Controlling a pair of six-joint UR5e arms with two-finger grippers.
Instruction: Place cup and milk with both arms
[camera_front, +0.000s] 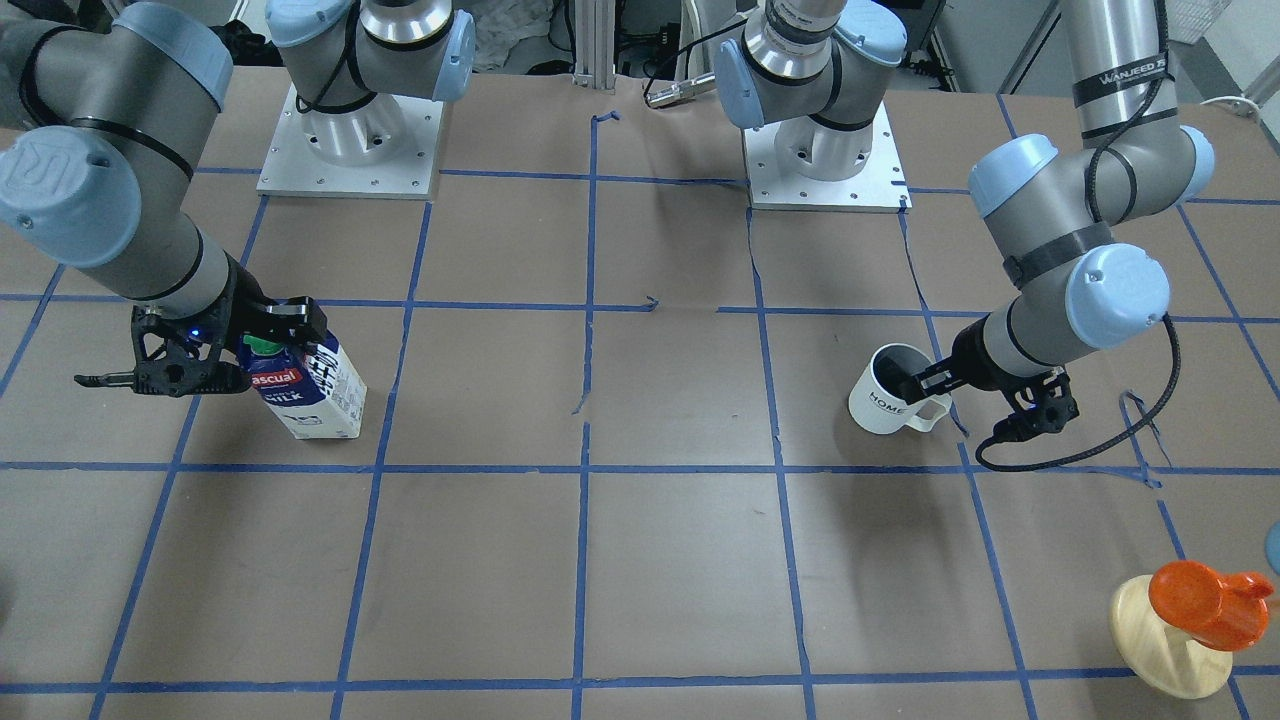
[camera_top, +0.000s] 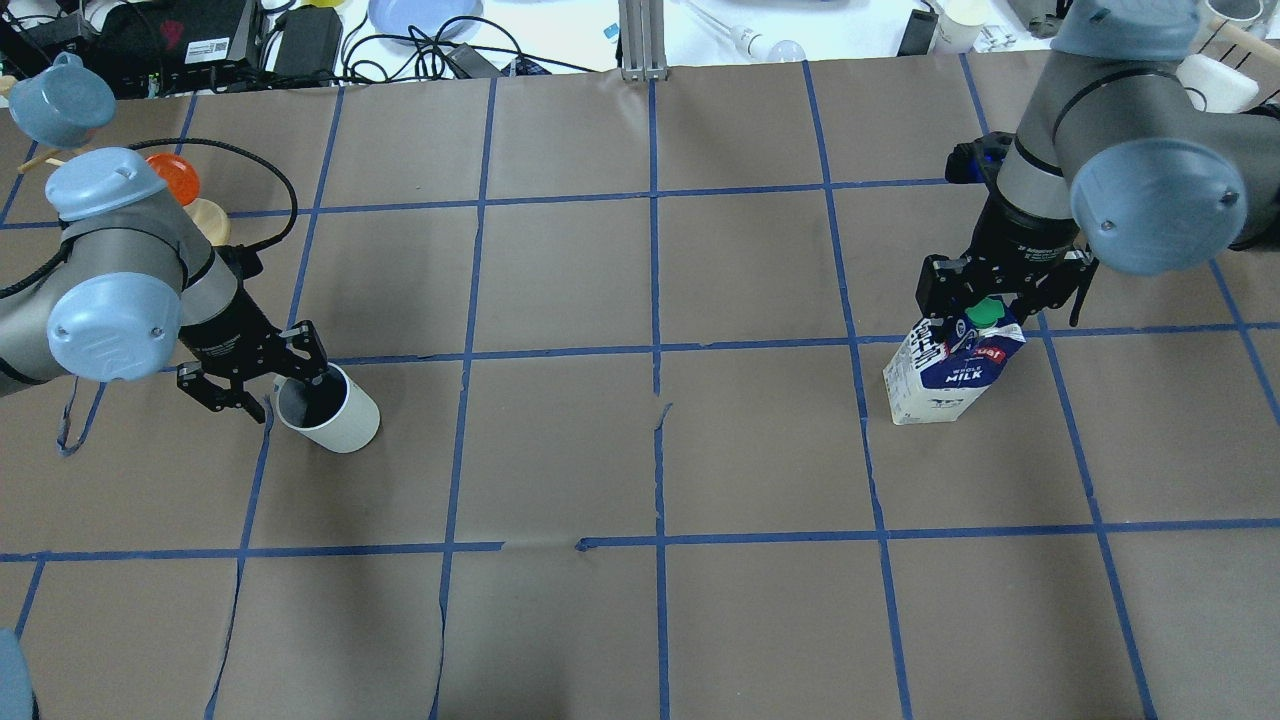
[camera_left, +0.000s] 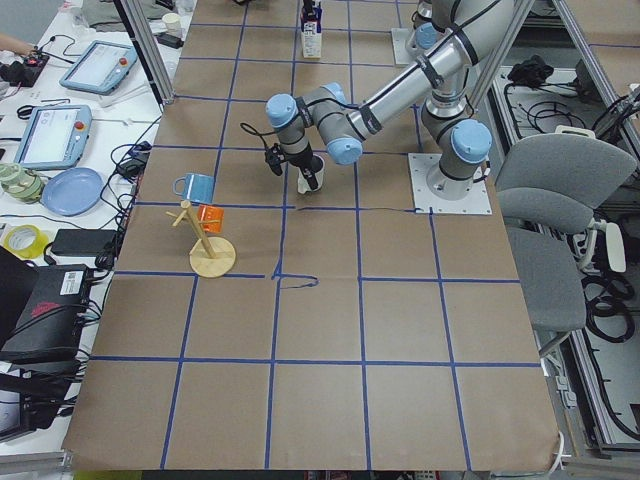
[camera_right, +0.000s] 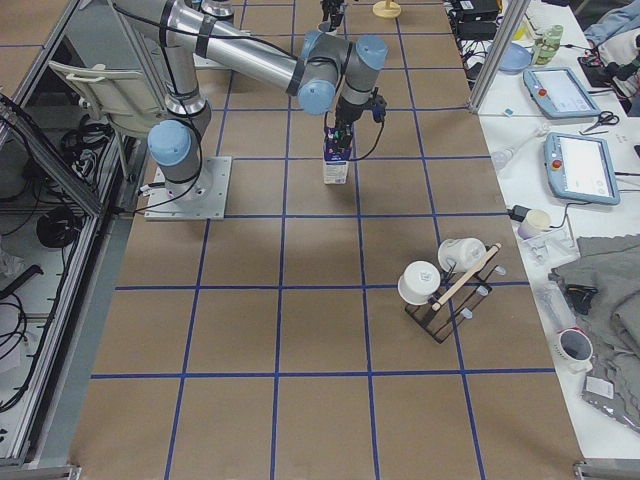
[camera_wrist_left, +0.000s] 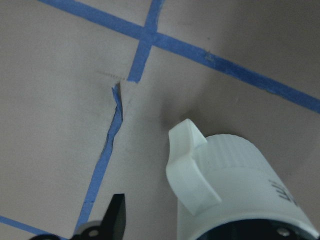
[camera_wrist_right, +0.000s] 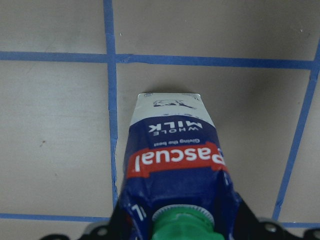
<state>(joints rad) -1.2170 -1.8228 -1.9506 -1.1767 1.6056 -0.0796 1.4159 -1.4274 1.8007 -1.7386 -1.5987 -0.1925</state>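
Cup (camera_front: 880, 408) lettering legible from front only

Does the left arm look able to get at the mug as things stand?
Probably yes. The left pincer straddles the rim of the cup, one finger inside, the other outside with a gap, and nothing stands between. The milk and the right pincer are far off across the table.

The cup (camera_top: 335, 415) stands on the table (camera_top: 650, 620), well left of the milk (camera_top: 945, 380).
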